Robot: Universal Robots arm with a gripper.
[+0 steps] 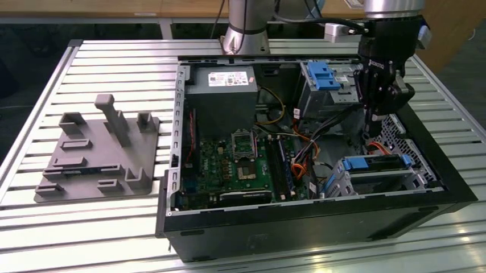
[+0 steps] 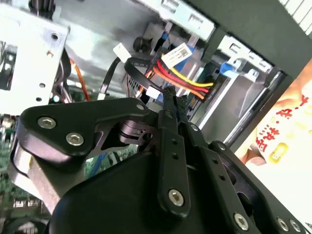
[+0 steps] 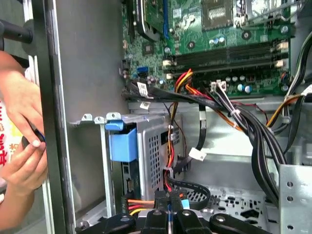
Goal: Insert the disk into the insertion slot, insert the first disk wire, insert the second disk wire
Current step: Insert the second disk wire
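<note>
Slatted metal table (image 1: 114, 227), bearing all items. Computer case (image 1: 304, 227), black, lying open on the table, interior exposed. Grey moulded fixture (image 1: 91, 159), on the table well apart from the case, off its side at the exterior view's left. Robot arm, reaching down into the case along its side at the exterior view's right. Power supply (image 1: 224, 96), in the case's far corner; green motherboard (image 1: 235, 170) on the case floor beside it. Taller grey bay (image 1: 326, 91) with blue latch, against the case's far wall. Insertion slot (image 1: 383, 179), perforated silver cage in the case's near corner at the exterior view's right. Disk (image 1: 377, 163), seated in that cage, its blue carrier showing at the cage mouth. Gripper (image 3: 169, 197), inside the case between the tall bay and the cage, fingers drawn tight together (a sliver of blue shows between them; what it is cannot be told). Red, yellow and orange wires (image 2: 180, 80), just beyond the fingertips (image 2: 170, 97). Person's hands (image 3: 22, 109), just outside the case wall.
</note>
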